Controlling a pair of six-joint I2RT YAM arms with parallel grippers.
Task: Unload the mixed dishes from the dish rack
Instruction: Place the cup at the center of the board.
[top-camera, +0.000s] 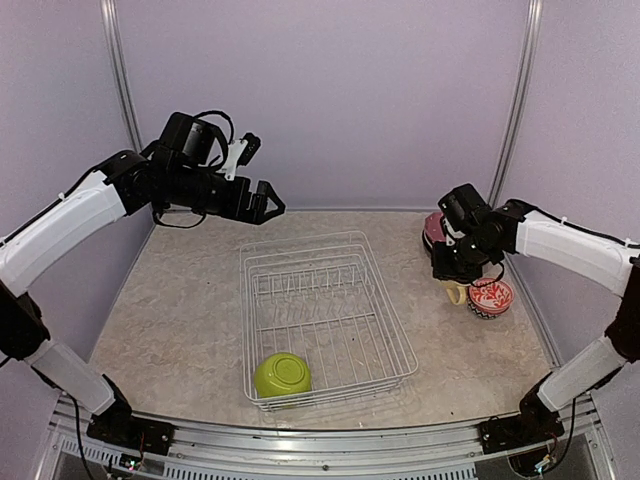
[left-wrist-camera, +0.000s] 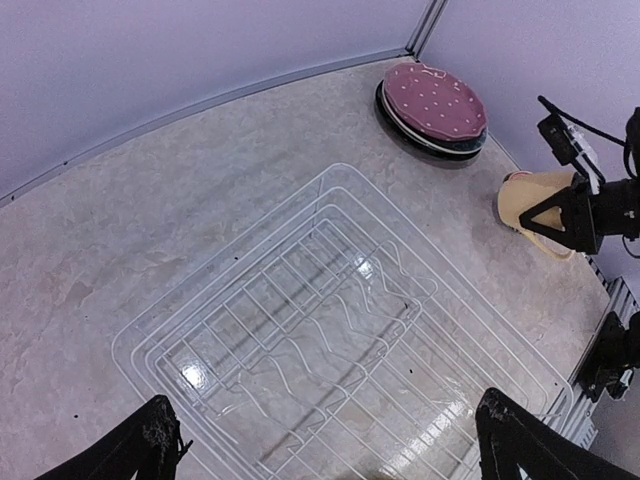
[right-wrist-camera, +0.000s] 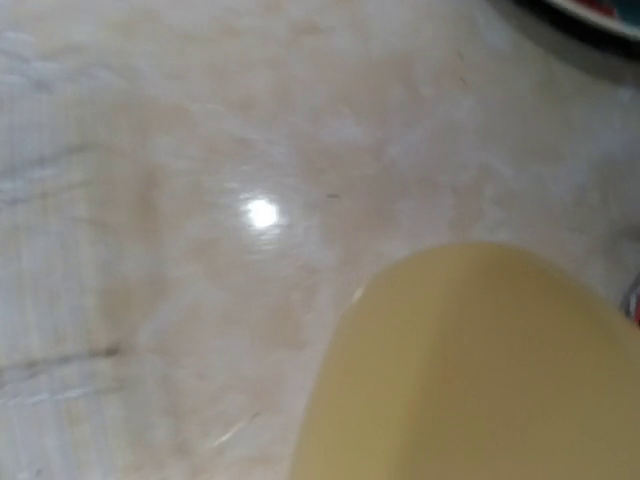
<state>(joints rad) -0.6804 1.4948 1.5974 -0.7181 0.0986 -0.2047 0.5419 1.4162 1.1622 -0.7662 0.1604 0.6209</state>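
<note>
Where lilac walls (top-camera: 320, 100) end, marbled tabletop (top-camera: 170, 320) holds the dish rack (top-camera: 305, 241).

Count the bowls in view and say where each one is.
2. The lime green bowl sits in the near left corner of the dish rack. The red-white bowl stands on the table right of the rack, beside the pale yellow mug. The right arm may hide another.

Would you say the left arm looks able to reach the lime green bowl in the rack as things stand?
Probably yes: the left gripper hangs open and empty above the dish rack, and nothing covers the lime green bowl in its near corner.
</note>
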